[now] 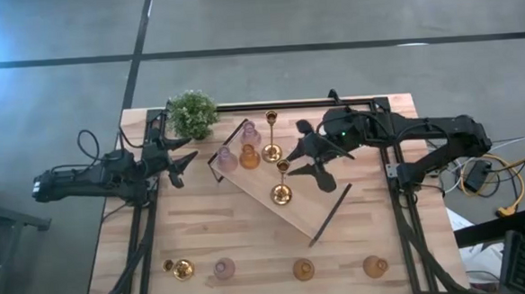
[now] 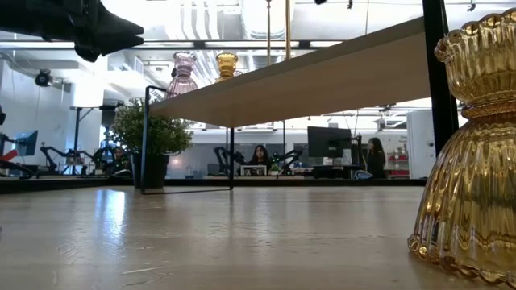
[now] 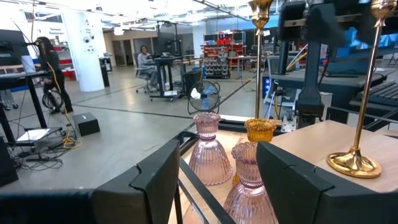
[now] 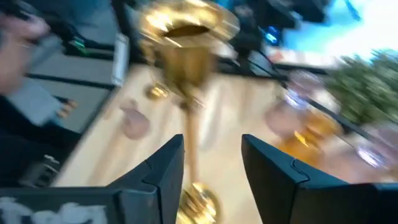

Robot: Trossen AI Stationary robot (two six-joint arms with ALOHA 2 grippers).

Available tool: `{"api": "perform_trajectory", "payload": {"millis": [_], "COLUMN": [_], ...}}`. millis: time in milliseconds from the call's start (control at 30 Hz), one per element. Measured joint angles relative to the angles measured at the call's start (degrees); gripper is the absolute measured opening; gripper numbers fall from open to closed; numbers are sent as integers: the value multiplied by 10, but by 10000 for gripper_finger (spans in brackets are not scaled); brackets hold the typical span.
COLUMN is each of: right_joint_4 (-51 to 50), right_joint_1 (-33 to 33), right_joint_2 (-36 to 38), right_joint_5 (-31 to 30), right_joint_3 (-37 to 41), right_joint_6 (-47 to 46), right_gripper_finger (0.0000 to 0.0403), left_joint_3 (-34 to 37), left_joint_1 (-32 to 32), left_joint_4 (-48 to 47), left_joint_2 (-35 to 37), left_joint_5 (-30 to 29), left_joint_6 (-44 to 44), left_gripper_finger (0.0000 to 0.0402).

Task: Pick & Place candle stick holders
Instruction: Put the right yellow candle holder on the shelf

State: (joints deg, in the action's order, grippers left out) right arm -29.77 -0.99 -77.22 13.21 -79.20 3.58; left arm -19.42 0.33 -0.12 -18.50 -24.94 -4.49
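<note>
A long light-wood tray (image 1: 306, 208) stands raised on black legs, slantwise across the table's middle. At its far left end stand two pink glass holders (image 1: 227, 158), an amber one (image 1: 249, 157) and a gold candle stick holder (image 1: 272, 151). A second gold holder (image 1: 281, 195) stands upright on its round base at the tray's middle. My right gripper (image 1: 296, 161) is open beside its top; in the right wrist view its thin stem (image 4: 189, 143) rises in the gap between the fingers (image 4: 212, 146), close to one. My left gripper (image 1: 184, 160) waits open at the table's left, short of the tray's end (image 3: 217, 155).
Along the near edge stand a gold holder (image 1: 181, 269), a pink one (image 1: 224, 270) and two amber ones (image 1: 303, 270) (image 1: 375, 266); one amber holder (image 2: 472, 161) fills the low view's right. A green potted plant (image 1: 192, 114) sits at the far left corner. People sit in the room beyond.
</note>
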Motion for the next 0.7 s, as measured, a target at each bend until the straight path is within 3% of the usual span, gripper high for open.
{"api": "perform_trajectory", "payload": {"millis": [233, 433, 700], "right_joint_4": [-148, -228, -271], "right_joint_1": [-1, 7, 115], "right_joint_2": [30, 69, 90], "right_joint_5": [-80, -89, -99], "right_joint_3": [-48, -69, -48], "right_joint_6": [-4, -81, -186], "right_gripper_finger": [173, 162, 125], "left_joint_3": [0, 0, 0], "left_joint_1": [0, 0, 0], "left_joint_4": [-5, -5, -5], "left_joint_2": [0, 0, 0], "left_joint_5": [0, 0, 0], "left_joint_6": [0, 0, -6], "left_gripper_finger": [218, 218, 218]}}
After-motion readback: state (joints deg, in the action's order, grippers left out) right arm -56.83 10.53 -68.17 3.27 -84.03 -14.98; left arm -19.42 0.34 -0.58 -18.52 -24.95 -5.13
